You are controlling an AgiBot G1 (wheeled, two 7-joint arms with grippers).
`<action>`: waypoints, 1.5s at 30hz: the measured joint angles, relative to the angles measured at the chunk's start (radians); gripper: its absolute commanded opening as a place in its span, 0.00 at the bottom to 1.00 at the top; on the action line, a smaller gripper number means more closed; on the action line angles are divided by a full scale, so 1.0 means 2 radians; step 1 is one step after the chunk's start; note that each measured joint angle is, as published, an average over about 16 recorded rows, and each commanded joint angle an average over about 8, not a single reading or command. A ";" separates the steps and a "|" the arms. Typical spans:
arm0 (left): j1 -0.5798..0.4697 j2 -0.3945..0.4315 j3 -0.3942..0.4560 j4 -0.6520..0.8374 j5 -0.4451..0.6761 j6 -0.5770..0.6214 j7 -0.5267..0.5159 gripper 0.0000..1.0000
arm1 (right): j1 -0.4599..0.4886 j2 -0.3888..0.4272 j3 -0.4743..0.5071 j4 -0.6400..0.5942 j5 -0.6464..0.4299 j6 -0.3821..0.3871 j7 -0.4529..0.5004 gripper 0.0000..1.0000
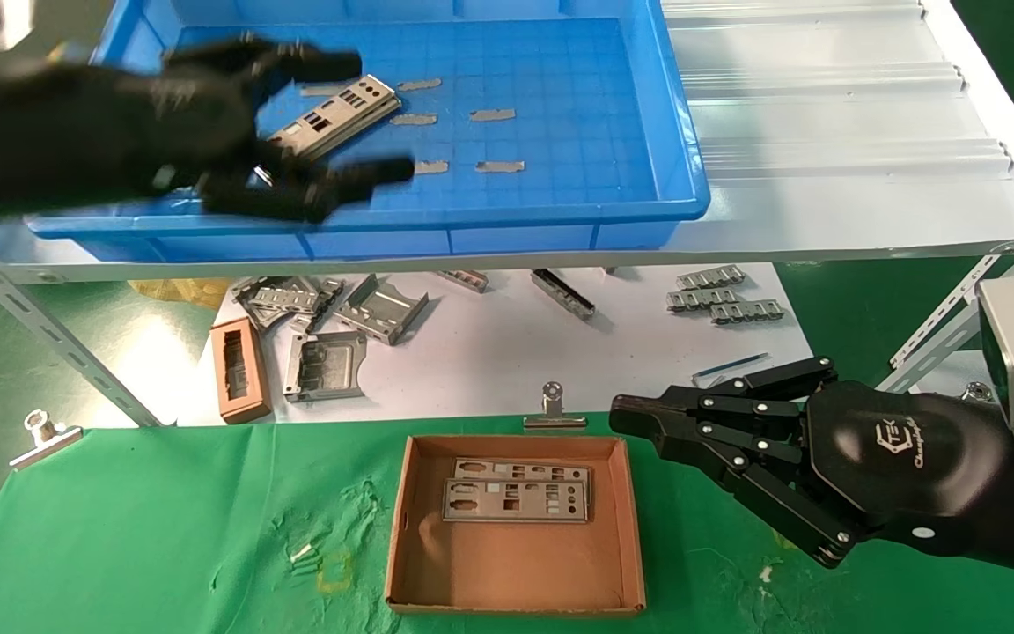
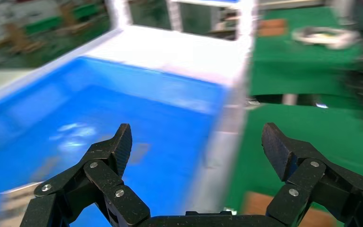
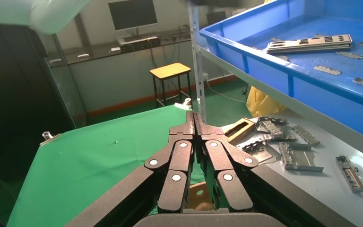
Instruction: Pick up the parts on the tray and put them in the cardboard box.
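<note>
The blue tray (image 1: pixel 560 211) sits on the raised shelf at the back. A small stack of silver punched plates (image 1: pixel 350 104) lies in its left half. My left gripper (image 1: pixel 379 114) is open over the tray, with the plates between and behind its fingers; I cannot tell whether it touches them. In the left wrist view the open left gripper (image 2: pixel 197 142) hangs over the tray (image 2: pixel 99 104). The cardboard box (image 1: pixel 507 563) lies on the green cloth in front, with two plates (image 1: pixel 516 493) in it. My right gripper (image 1: pixel 626 414) is shut and empty, parked right of the box.
Grey tape bits (image 1: pixel 491 114) dot the tray floor. On the lower white surface lie bent brackets (image 1: pixel 379 308), slotted strips (image 1: pixel 723 295) and a brown frame block (image 1: pixel 238 370). Metal clips (image 1: pixel 554 407) hold the green cloth. The right wrist view shows the tray (image 3: pixel 283 71) and plates (image 3: pixel 309 43).
</note>
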 measured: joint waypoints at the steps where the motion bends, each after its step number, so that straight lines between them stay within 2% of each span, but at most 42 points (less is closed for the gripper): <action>1: -0.020 0.013 0.008 0.024 0.017 -0.007 -0.002 1.00 | 0.000 0.000 0.000 0.000 0.000 0.000 0.000 1.00; 6: -0.101 0.075 0.045 0.148 0.091 -0.043 -0.002 1.00 | 0.000 0.000 0.000 0.000 0.000 0.000 0.000 1.00; 11: -0.152 0.123 0.069 0.256 0.138 -0.075 0.005 1.00 | 0.000 0.000 0.000 0.000 0.000 0.000 0.000 1.00; 17: -0.182 0.158 0.082 0.344 0.163 -0.109 0.018 1.00 | 0.000 0.000 0.000 0.000 0.000 0.000 0.000 1.00; 25: -0.194 0.180 0.085 0.403 0.171 -0.152 0.036 0.98 | 0.000 0.000 0.000 0.000 0.000 0.000 0.000 1.00; 27: -0.195 0.183 0.085 0.412 0.171 -0.160 0.039 0.82 | 0.000 0.000 0.000 0.000 0.000 0.000 0.000 1.00; 32: -0.197 0.189 0.084 0.429 0.170 -0.177 0.045 0.20 | 0.000 0.000 0.000 0.000 0.000 0.000 0.000 1.00; 33: -0.197 0.190 0.083 0.432 0.170 -0.179 0.046 0.09 | 0.000 0.000 0.000 0.000 0.000 0.000 0.000 1.00; 34: -0.197 0.190 0.083 0.434 0.170 -0.180 0.047 0.04 | 0.000 0.000 0.000 0.000 0.000 0.000 0.000 1.00; 35: -0.197 0.191 0.083 0.436 0.169 -0.182 0.048 0.00 | 0.000 0.000 0.000 0.000 0.000 0.000 0.000 1.00; 45: -0.197 0.195 0.081 0.449 0.167 -0.186 0.057 0.00 | 0.000 0.000 0.000 0.000 0.000 0.000 0.000 1.00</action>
